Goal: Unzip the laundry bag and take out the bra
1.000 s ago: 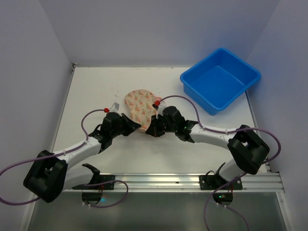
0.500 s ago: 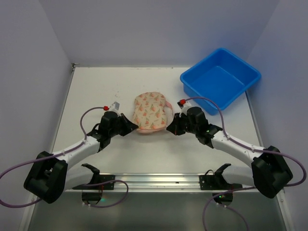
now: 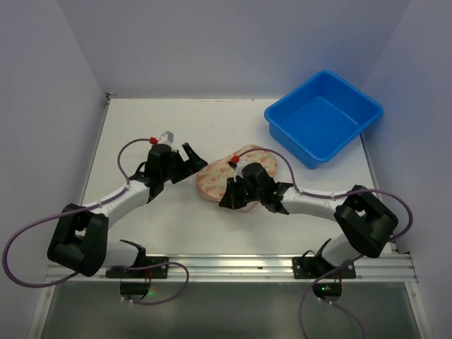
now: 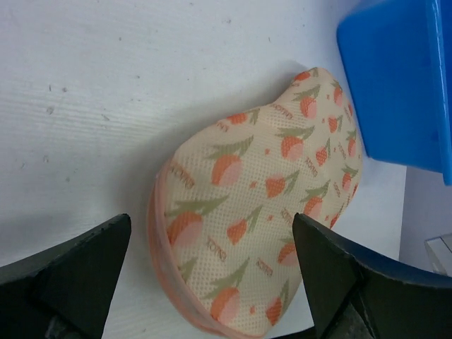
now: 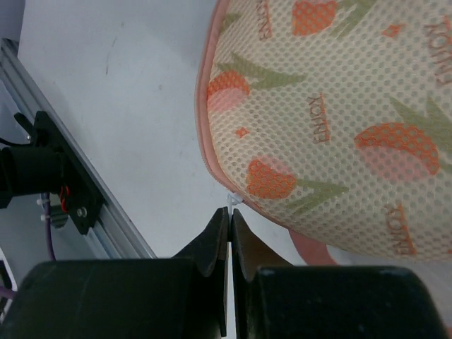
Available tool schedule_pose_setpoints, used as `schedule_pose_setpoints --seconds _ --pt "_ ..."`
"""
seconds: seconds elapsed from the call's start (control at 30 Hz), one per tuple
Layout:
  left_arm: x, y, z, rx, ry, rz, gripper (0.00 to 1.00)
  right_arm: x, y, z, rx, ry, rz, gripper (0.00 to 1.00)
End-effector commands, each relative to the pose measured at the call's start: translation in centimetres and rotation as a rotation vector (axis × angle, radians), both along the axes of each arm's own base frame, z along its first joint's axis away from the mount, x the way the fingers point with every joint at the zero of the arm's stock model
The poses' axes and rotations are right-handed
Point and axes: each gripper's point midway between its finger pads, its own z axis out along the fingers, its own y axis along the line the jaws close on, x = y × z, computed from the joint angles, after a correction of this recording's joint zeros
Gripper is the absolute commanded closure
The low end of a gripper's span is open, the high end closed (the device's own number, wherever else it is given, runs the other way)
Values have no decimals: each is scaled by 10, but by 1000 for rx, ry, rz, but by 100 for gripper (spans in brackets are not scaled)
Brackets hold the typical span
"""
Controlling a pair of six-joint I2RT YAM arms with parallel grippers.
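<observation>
Progress: I'm judging the unzip as well under way. The laundry bag (image 3: 214, 178) is lying on the table (image 3: 141, 127) between the two arms, with its far end close to the blue tub (image 3: 321, 116). In the right wrist view its pink trim (image 5: 203, 134) is reading as parted to the right of the jaws, with no lining showing.

The right gripper (image 5: 230, 215) is sitting at the bag's near edge with its jaws pressed together on a small white tab (image 5: 233, 200) at the trim. I'm taking that for the zipper pull, but it's too small to be sure.

The left gripper (image 4: 212, 217) is spread wide and gripping nothing, facing the bag's other end. I can't tell whether it's touching the fabric.

Left to do, by my reading:
- run the zipper the rest of the way round
- open the shell
- lift the bra out

Count:
- one bag
- one tub
- two grippers
- one tab
- zero bras in view; I'm assuming it's inside the bag
</observation>
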Motion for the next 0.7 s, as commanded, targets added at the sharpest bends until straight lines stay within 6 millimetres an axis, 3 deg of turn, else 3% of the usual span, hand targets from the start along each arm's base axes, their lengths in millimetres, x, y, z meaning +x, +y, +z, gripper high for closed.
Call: schedule_pose_setpoints --seconds 0.0,0.07,0.1,0.23,0.4,0.47,0.5,0.53,0.6,0.63,0.67 --pt "-15 11 -1 -15 53 48 0 24 41 43 159 -66 -19 100" --pt "-27 12 2 -60 57 62 0 29 52 48 180 -82 -9 100" --pt "-40 14 -6 -71 76 65 0 31 55 50 189 -87 -4 100" --pt "-55 3 -10 -205 74 56 5 37 70 54 194 -103 14 100" --pt "-59 -17 -18 -212 106 11 16 36 77 50 189 -101 28 100" --pt "-54 -24 -14 -225 89 -4 25 34 77 49 179 -107 34 100" --pt "-53 -26 -17 -228 97 -5 31 34 76 49 173 -109 30 100" --pt "-51 -27 -15 -233 84 -6 49 33 73 47 163 -113 30 100" --pt "-48 -27 -17 -224 85 -6 69 32 63 38 132 -111 3 100" --pt "-49 -25 -20 -209 96 -2 84 30 58 36 119 -110 -3 100" --pt "-45 -24 -18 -199 90 1 90 29 50 30 84 -107 -21 100"
